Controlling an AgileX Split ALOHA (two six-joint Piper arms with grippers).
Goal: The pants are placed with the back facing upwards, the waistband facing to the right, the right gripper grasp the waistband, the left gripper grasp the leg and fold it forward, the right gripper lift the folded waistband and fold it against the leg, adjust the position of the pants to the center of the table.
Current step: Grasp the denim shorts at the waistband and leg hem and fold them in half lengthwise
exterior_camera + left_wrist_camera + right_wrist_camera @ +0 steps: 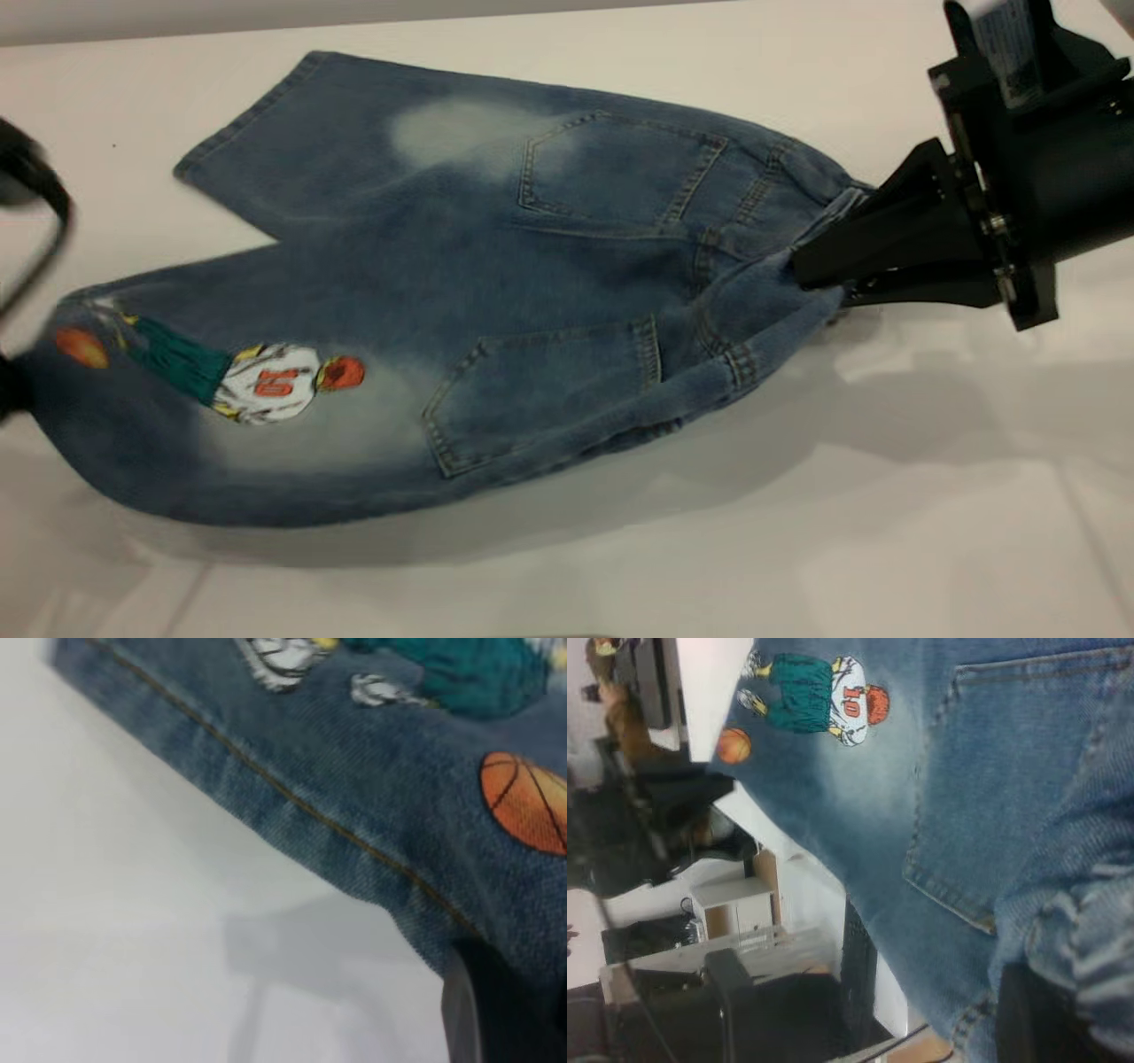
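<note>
Right claw [802,266] clenched on the waistband [833,208], left claw [11,390] at the hem of the leg [177,399], grip indeterminate; pants [496,292] partly lifted off the tabletop [886,496].

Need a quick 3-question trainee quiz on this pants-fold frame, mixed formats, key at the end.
1. True or false: the right hand is shut on the waistband.
2. Which leg does the left hand hold at its hem: A) the plain one, B) the printed one?
3. Fill in: the side of the pants facing up shows two stitched ____.

Key: 1 true. 2 B, the one with the basketball player print. 3 pockets, so the back is up on the table.
</note>
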